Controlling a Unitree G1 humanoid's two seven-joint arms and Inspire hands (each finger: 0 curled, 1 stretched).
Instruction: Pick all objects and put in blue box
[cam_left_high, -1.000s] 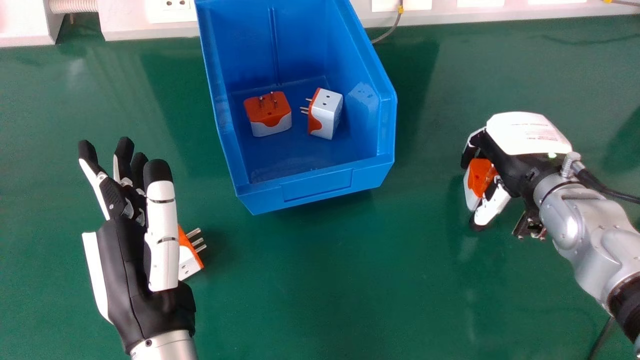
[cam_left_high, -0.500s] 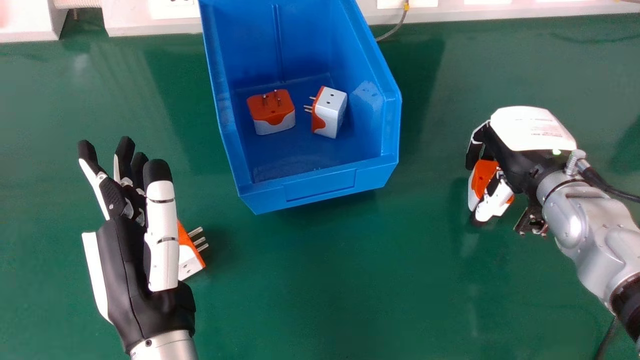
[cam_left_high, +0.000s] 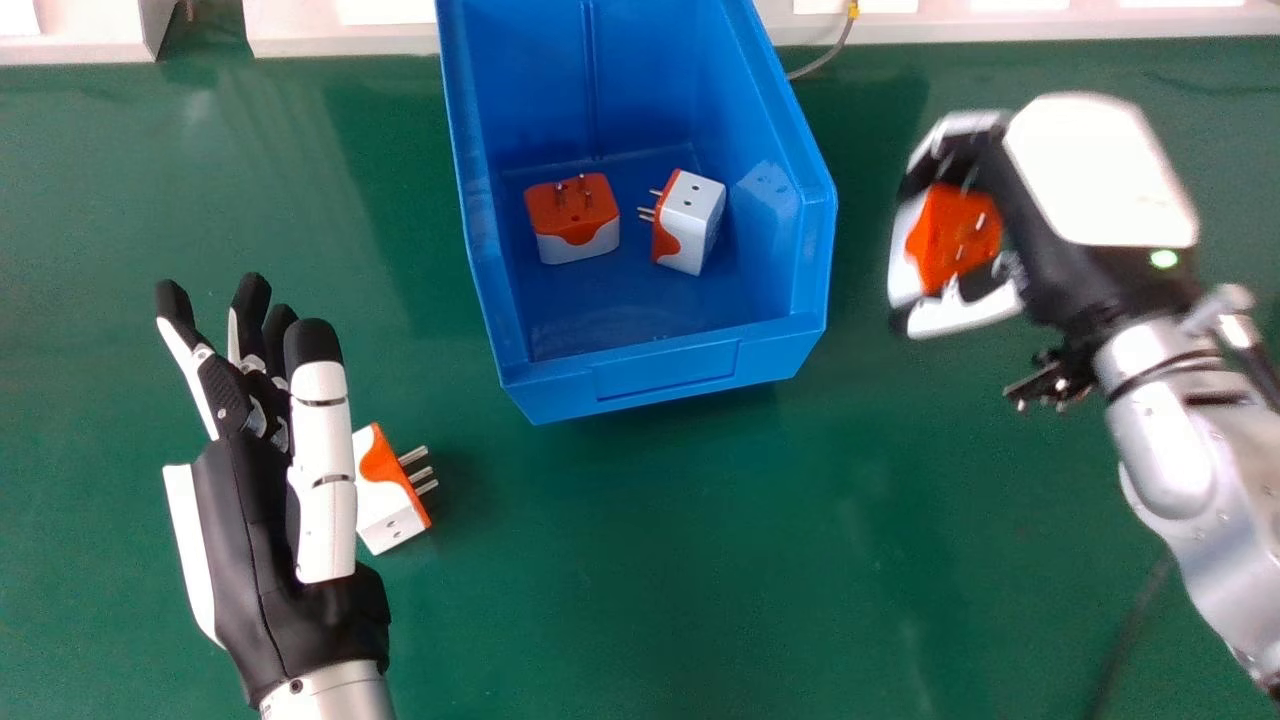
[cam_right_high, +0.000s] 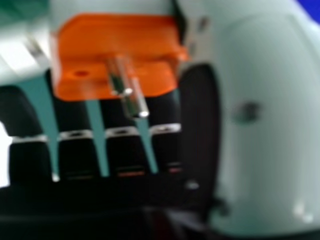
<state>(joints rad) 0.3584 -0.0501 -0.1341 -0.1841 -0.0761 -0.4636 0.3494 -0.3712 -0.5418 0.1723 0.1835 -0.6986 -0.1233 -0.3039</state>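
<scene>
A blue box (cam_left_high: 665, 370) sits on a green counter (cam_left_high: 640, 580), its open top showing two orange-and-white plug adapters inside. The left adapter (cam_left_high: 575, 215) lies with its prongs pointing up; the right adapter (cam_left_high: 692, 222) has its prongs turned toward the left one, and the two are apart. To the right of the box, with a gap between, the right robot hand (cam_left_high: 1095, 170) grasps a third adapter (cam_left_high: 955, 240) between its thumb and curled fingers. The right hand view shows that adapter's orange face and metal prongs (cam_right_high: 132, 97) close up, somewhat blurred. At the left, the left robot hand (cam_left_high: 270, 540) is released, fingers extended and holding nothing. A fourth adapter (cam_left_high: 385, 490) rests on the counter, partly hidden behind this hand's thumb, its prongs pointing toward the right. Behind the box, a thin grey cable (cam_left_high: 828, 54) runs by a pale ledge (cam_left_high: 330, 40).
</scene>
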